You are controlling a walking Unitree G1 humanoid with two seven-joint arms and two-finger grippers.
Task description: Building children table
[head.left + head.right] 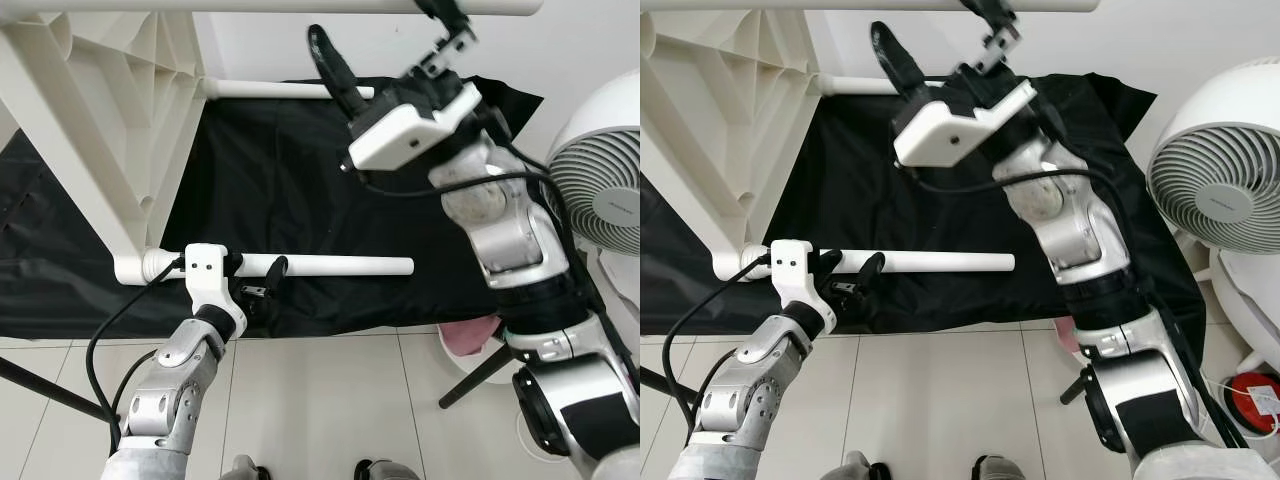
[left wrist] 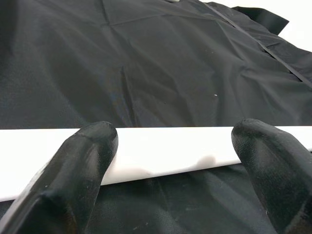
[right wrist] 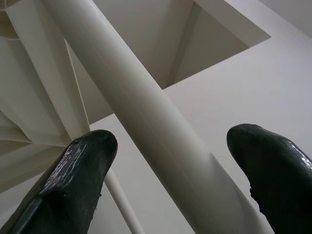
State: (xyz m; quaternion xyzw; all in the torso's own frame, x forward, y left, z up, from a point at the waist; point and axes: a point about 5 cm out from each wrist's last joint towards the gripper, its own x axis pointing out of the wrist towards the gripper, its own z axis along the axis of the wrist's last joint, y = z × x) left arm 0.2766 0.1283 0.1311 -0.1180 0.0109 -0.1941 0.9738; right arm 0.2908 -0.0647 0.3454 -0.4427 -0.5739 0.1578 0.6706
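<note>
I'm looking into a room of a home: glossy pale floor tiles [image 1: 330, 400] with thin grout lines underfoot, a plain white wall [image 1: 560, 50] at twelve o'clock, a round white plastic-grilled household fan [image 1: 1220, 190] at three o'clock, and a wrinkled black fabric sheet [image 1: 300, 180] spread over a table ahead.

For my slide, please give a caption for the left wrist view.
Open left gripper at a white table leg above black cloth.
</note>
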